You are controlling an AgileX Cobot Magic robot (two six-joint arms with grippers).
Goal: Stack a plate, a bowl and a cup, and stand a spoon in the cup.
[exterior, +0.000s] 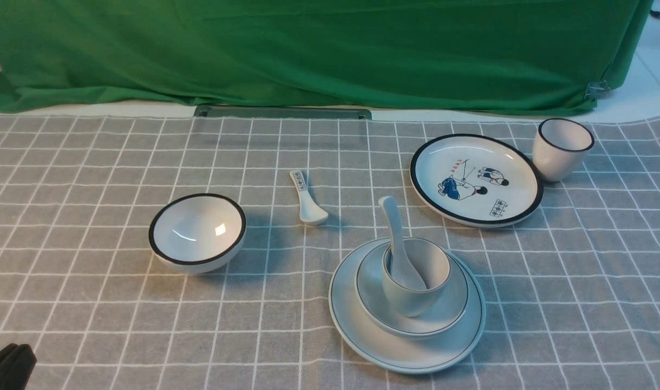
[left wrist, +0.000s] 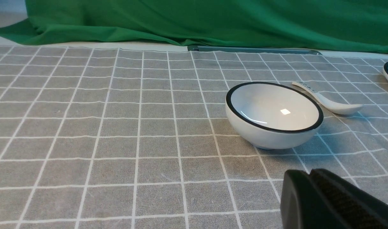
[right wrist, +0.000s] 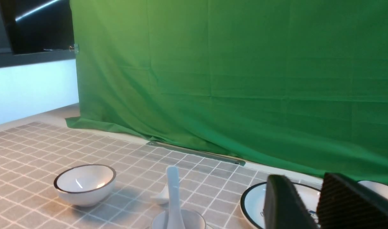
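Toward the front of the table, right of the middle, the pale plate (exterior: 362, 336) carries the shallow bowl (exterior: 449, 309). The small cup (exterior: 411, 300) sits in the bowl. The plain white spoon (exterior: 396, 233) stands in the cup, handle leaning up and to the left. In the right wrist view the spoon (right wrist: 174, 194) and the cup's rim (right wrist: 194, 221) show low in the frame. My right gripper (right wrist: 303, 178) is open with nothing between its fingers, apart from the stack. My left gripper (left wrist: 308, 173) is shut and empty; it shows at the front view's lower left corner (exterior: 7, 365).
A black-rimmed white bowl (exterior: 197, 232) stands at left of centre. A small printed spoon (exterior: 307, 197) lies beside it. A black-rimmed cartoon plate (exterior: 476, 179) and a black-rimmed cup (exterior: 561, 149) sit at the back right. Green cloth (exterior: 330, 49) hangs behind the table.
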